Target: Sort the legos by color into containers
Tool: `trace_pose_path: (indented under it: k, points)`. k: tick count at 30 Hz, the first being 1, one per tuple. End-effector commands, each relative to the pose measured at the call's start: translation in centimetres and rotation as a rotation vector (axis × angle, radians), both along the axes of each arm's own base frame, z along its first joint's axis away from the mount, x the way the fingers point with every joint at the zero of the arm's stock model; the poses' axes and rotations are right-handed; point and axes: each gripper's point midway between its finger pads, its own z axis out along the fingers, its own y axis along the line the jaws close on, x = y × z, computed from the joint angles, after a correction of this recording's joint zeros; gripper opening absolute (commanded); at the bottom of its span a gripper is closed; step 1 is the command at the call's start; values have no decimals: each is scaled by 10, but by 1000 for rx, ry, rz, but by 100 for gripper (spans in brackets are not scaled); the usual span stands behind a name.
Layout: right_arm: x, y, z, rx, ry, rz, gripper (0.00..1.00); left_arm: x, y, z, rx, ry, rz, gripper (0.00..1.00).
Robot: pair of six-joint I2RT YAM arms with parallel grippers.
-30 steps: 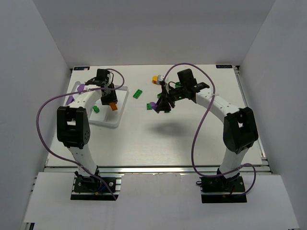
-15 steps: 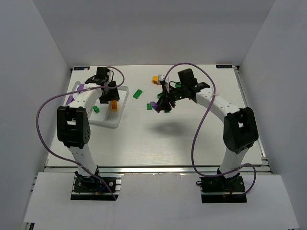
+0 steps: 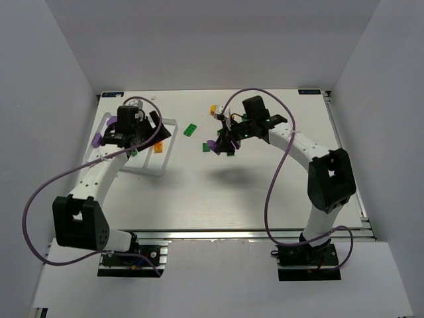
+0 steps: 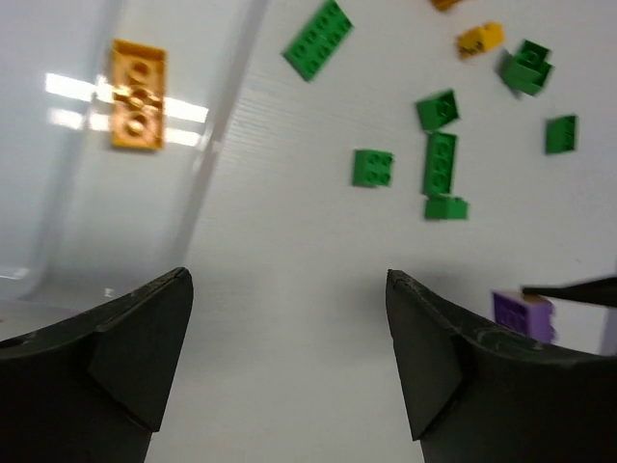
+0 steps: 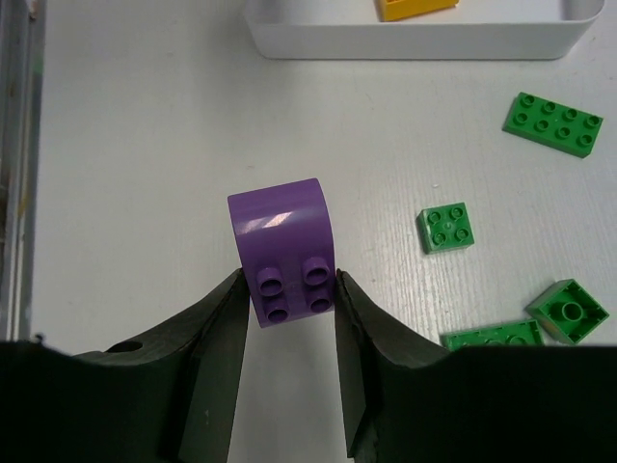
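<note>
Right fingers (image 5: 217,367) around rounded purple brick (image 5: 284,246)

Right wrist view: the top edge cuts off the white tray (image 5: 405,40) and an orange-yellow brick (image 5: 415,8) inside it. Left wrist view, slightly blurred: a finger (image 4: 453,376) of the left gripper (image 4: 287,289) hides the lower edge of a purple brick (image 4: 521,309).
</note>
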Motion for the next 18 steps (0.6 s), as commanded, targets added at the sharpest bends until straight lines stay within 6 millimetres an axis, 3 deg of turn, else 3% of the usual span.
trace_pose_path:
  k: [1, 7, 10, 12, 18]
  points:
    - [4, 14, 18, 0, -144, -23, 0, -13, -41, 14, -204, -43, -81, 90]
    - [6, 27, 15, -13, -211, -68, 0, -35, -96, 14, -354, -46, -190, 90]
    - [4, 29, 16, -17, -214, -68, 0, -40, -111, 17, -418, -61, -204, 90]
    - [4, 29, 14, -20, -214, -70, 0, -39, -117, 26, -463, -92, -206, 90]
    - [-1, 32, 14, -21, -219, -60, 0, -44, -124, 28, -498, -107, -210, 90]
